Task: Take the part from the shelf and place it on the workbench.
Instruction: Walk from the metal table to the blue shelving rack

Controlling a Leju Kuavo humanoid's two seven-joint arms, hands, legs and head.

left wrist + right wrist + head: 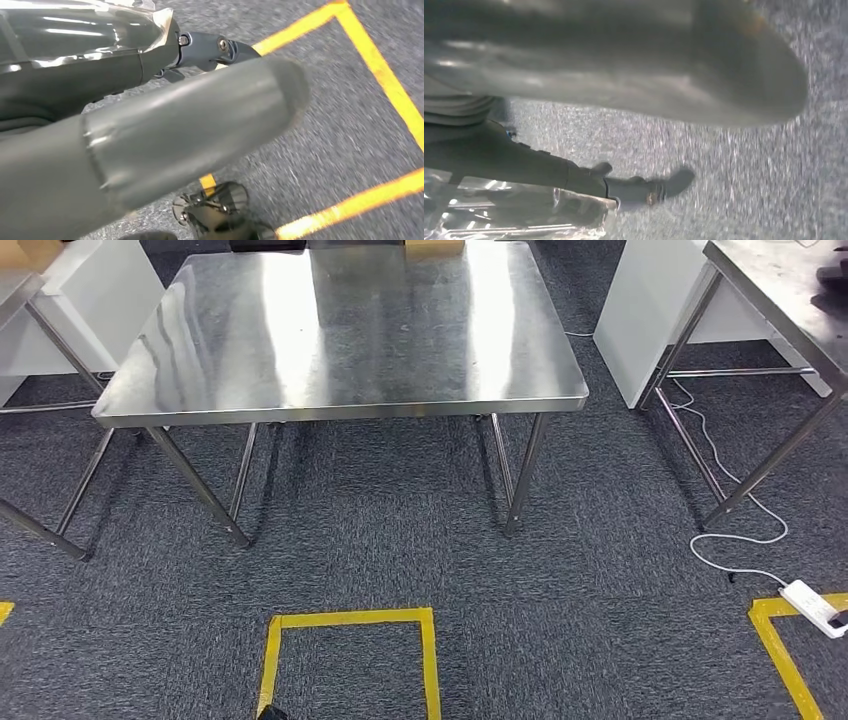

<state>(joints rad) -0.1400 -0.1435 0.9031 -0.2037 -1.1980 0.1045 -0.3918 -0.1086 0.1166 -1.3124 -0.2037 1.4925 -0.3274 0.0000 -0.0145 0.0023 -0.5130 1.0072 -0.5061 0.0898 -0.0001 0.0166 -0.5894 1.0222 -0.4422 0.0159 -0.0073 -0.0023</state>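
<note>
Firstly, part: I could not tell where it lay.

Left hand (pixel 165 105): hung low over the grey carpet (pixel 400 560). Thick thumb apart from the dark fingers (pixel 205 50), which were stretched out; nothing lay between them, so the hand was wide and carried nothing. A line of yellow tape (pixel 380 70) ran on the floor beyond it.

Right hand (pixel 574 75): likewise low over the carpet. Thumb and dark fingers (pixel 634 189) were spread, with bare carpet showing in the gap; wide, holding nothing. The picture was blurred.

Workbench (pixel 340 340): steel, straight ahead of me, its legs on the carpet. A brown box-like thing (pixel 434 246) sat at its far edge, cut off by the frame.

Yellow tape square (pixel 350 618): on the floor, near me, between me and the workbench.

Second steel table (pixel 780 300): far right, well apart from the workbench.

White cabinet (pixel 650 320): between the workbench and the second table.

Another white cabinet (pixel 90 300): far left.

Power strip (pixel 812 605): white, on the floor at near right, touching a yellow tape corner; its white cable (pixel 735 535) trailed away under the second table.
</note>
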